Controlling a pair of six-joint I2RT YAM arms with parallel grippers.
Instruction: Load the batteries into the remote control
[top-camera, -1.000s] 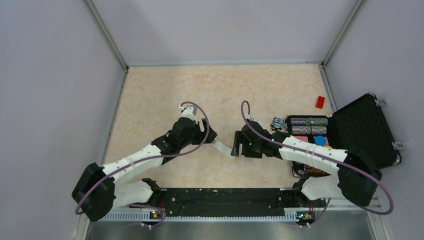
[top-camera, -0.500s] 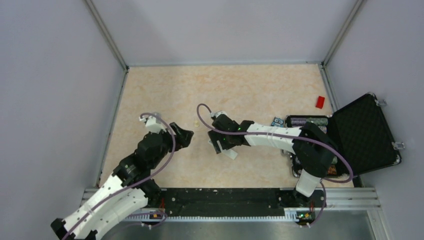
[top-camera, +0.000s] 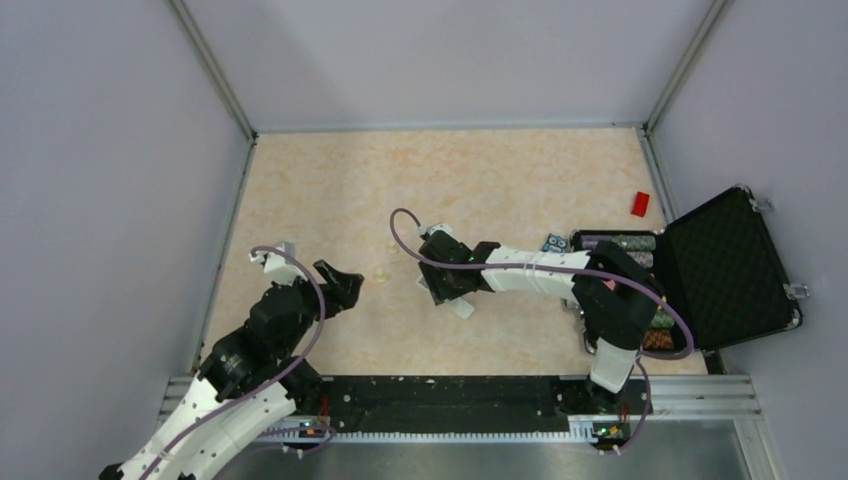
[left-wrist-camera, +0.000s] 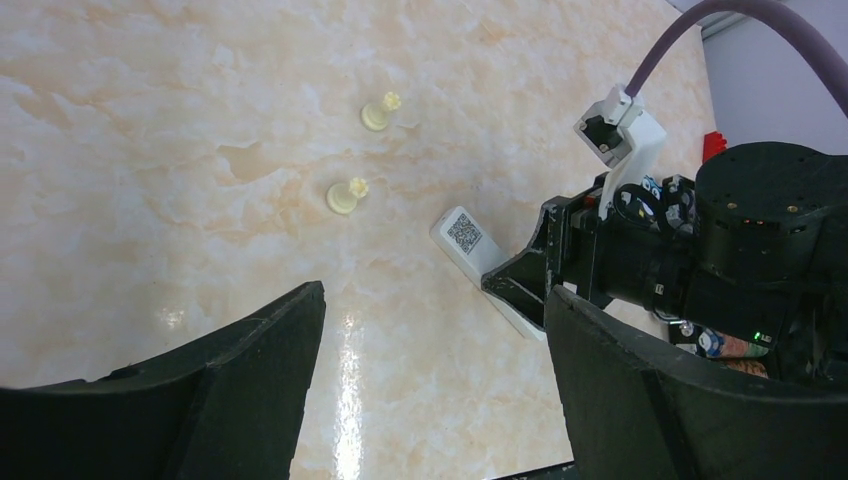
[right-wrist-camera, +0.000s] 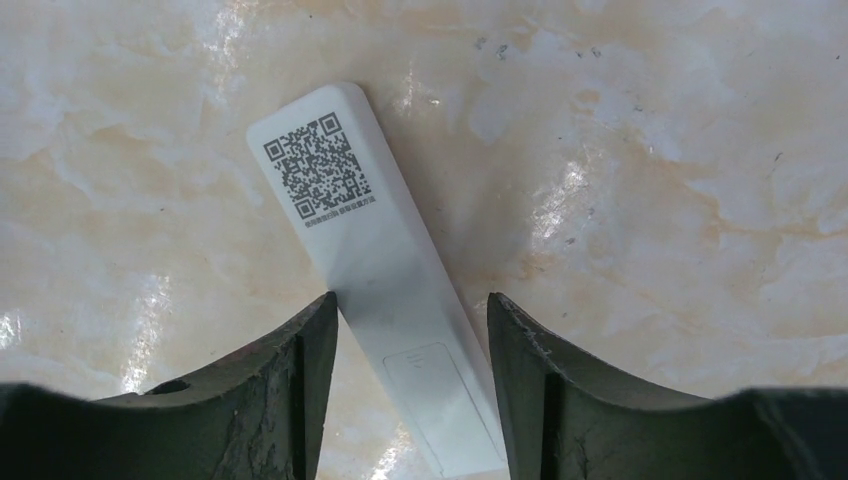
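The remote control (right-wrist-camera: 375, 250) is a slim white bar lying back up on the marble table, with a QR label at its far end and a lid outline at the near end. My right gripper (right-wrist-camera: 410, 300) straddles it, both fingers against its skewed sides. In the top view the right gripper (top-camera: 440, 282) covers the remote (top-camera: 462, 308) near the table's middle. My left gripper (top-camera: 340, 285) is open and empty, left of it and drawn back. In the left wrist view the left gripper (left-wrist-camera: 435, 292) faces the remote (left-wrist-camera: 465, 238). No batteries show.
Two small cream lumps (top-camera: 380, 274) (top-camera: 393, 246) lie between the grippers. An open black case (top-camera: 725, 260) with striped chip rolls (top-camera: 615, 242) stands at the right. A small dark blue object (top-camera: 555, 243) lies beside it. A red block (top-camera: 640, 203) lies at the far right.
My left gripper has risen and drawn back left. My right arm has swung left to the remote, and its gripper is closing on it.
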